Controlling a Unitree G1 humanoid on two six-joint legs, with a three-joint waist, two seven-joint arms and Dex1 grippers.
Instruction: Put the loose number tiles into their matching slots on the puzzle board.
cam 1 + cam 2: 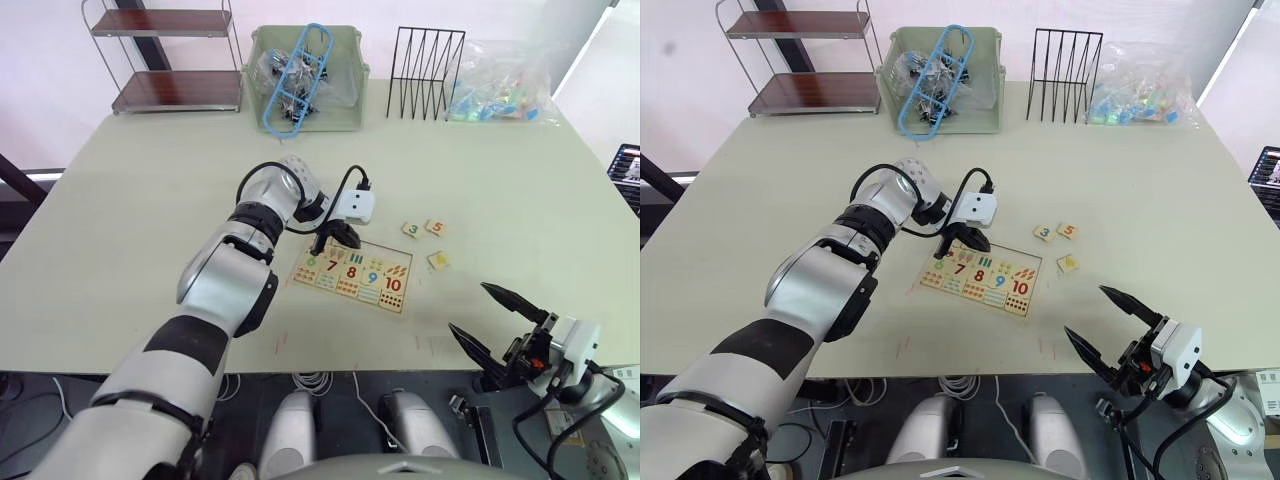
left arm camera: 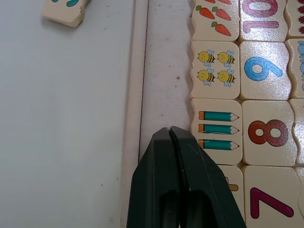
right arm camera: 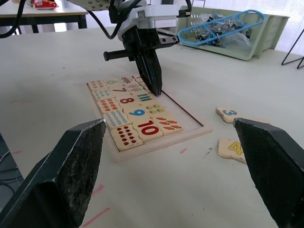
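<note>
Wooden puzzle board [image 1: 352,273]: left gripper [image 1: 334,238], fingers together, should release the board's empty far row; right gripper [image 1: 498,318] gapes.

A pale table [image 1: 150,200] carries, along its far edge, a two-tier metal shelf [image 1: 165,60], a green bin [image 1: 345,110] holding a blue hanger [image 1: 295,75], a black wire rack [image 1: 425,60] and a clear bag of coloured pieces [image 1: 500,90].

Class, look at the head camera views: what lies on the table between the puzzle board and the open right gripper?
Bare tabletop, bar faint red marks: the left eye view shows nothing between the puzzle board and the right gripper.
</note>
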